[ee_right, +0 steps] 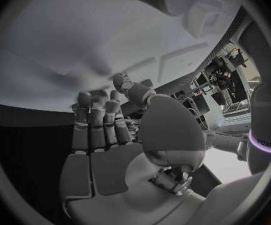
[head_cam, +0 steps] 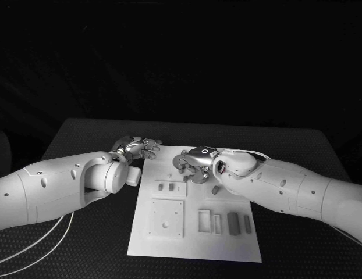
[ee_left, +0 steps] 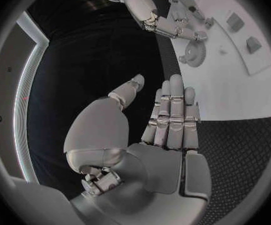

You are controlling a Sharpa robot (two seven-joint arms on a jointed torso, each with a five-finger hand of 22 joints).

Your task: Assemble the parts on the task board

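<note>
The task board (head_cam: 194, 232) sat mid-table. The left hand (head_cam: 137, 147) hovered off its 11 o'clock corner, fingers straight and apart, holding nothing. The right hand (head_cam: 196, 164) was over the board's far end by a gear (ee_left: 195, 50); its fingers were partly curled, but couldn't tell its grip. Grey parts (head_cam: 233, 223) lay near 4 o'clock.
</note>
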